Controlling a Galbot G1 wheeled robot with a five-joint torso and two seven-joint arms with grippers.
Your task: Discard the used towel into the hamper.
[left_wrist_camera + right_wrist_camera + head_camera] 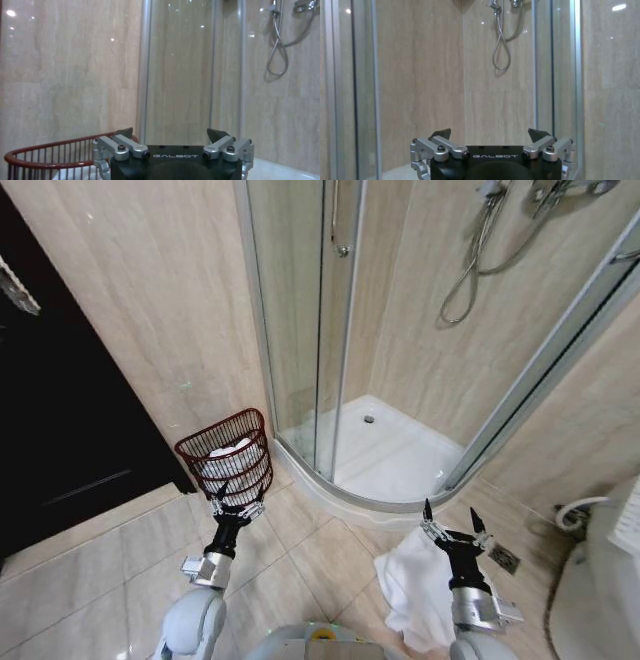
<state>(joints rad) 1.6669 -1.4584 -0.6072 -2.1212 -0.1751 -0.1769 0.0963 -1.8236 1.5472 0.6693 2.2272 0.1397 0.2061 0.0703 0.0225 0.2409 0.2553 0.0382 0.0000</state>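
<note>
A white towel (415, 585) lies crumpled on the tiled floor at the lower right of the head view. My right gripper (452, 521) hangs open above its far edge, nothing between the fingers. The hamper (228, 455), a dark red-brown wire basket, stands against the wall beside the shower, with something white (228, 457) inside it. My left gripper (238, 505) is open just in front of the hamper's near side. The hamper's rim (60, 148) shows beyond the open left gripper (170, 133) in the left wrist view. The right gripper (490, 133) faces the shower stall, open and empty.
A curved glass shower enclosure (320, 330) with a white tray (390, 455) fills the corner ahead, its raised curb close to both grippers. A dark door (60, 430) stands at the left. A floor drain (503, 557) and a white fixture (610, 580) sit at the right.
</note>
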